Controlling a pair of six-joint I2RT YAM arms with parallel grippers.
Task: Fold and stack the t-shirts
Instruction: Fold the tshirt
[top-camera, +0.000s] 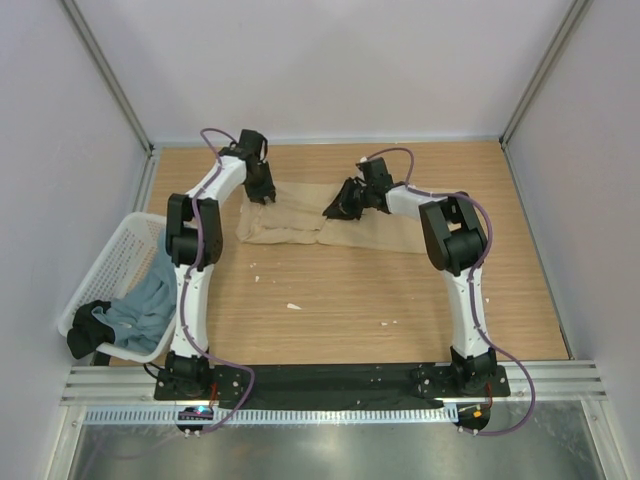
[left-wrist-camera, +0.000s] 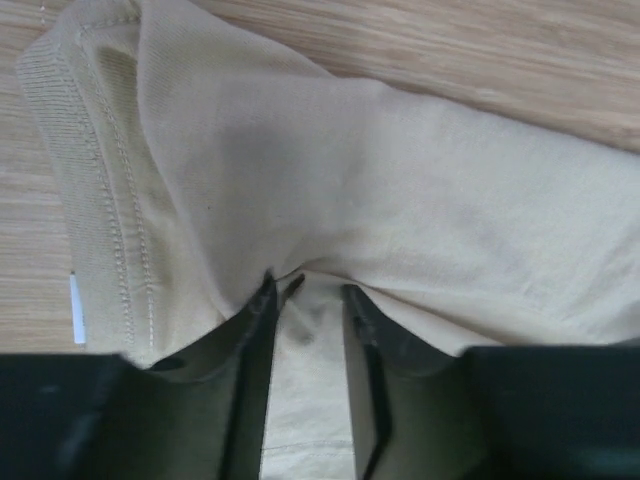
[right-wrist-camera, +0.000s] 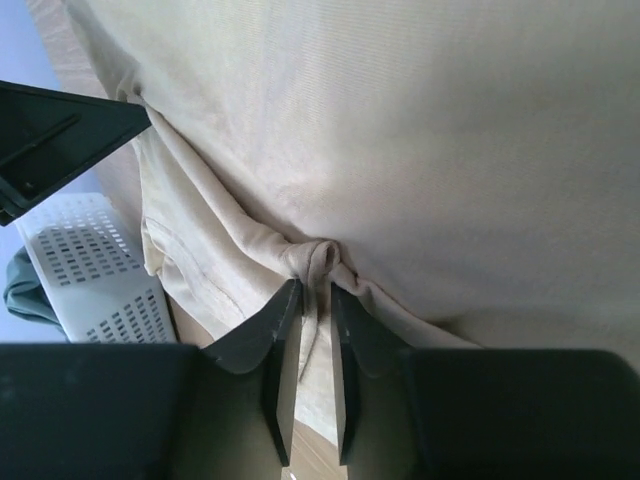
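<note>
Top external view: at the left edge of the table (top-camera: 350, 300), a white basket (top-camera: 105, 255) holds the grey-blue shirt (top-camera: 150, 300). Further in, the left gripper (top-camera: 262, 193) rests on the left end of the tan shirt (top-camera: 290, 225), which lies partly folded at the table's far middle. Its jaws stand apart over flat cloth. A small white tag (left-wrist-camera: 77, 308) by the hem is too small to read. The right gripper (top-camera: 335, 210) is letting go of a bunched fold of the same shirt.
</note>
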